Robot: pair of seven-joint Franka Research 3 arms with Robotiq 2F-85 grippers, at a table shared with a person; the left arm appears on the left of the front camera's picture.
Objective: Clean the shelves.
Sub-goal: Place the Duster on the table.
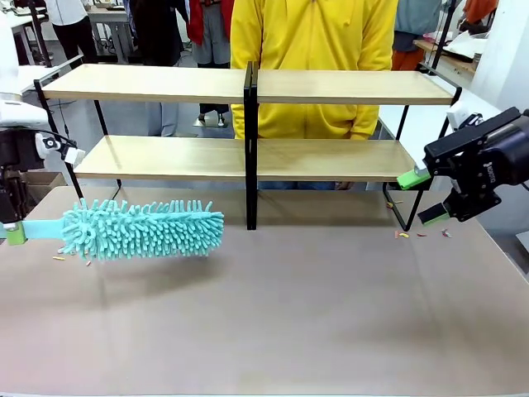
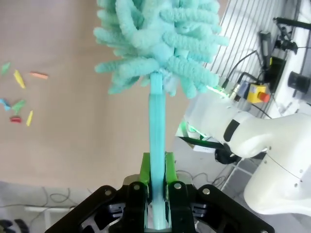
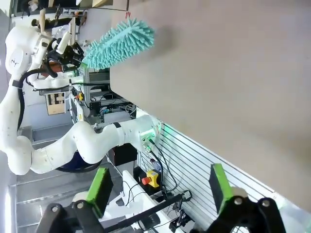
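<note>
Front view — left gripper (image 1: 10,232) clamps teal duster (image 1: 145,229) before shelves (image 1: 248,157).

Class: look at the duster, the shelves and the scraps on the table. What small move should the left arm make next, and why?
Probably lower the duster to the table and let it go. The left gripper clamps its handle, and the head hangs low over the table, short of the boards. Coloured scraps already lie on the table, so sweeping may be done.

My arms are white with black cables; right gripper (image 1: 428,197) at frame right is black with green pads (image 1: 412,177); person's top (image 1: 314,58) is yellow.
</note>
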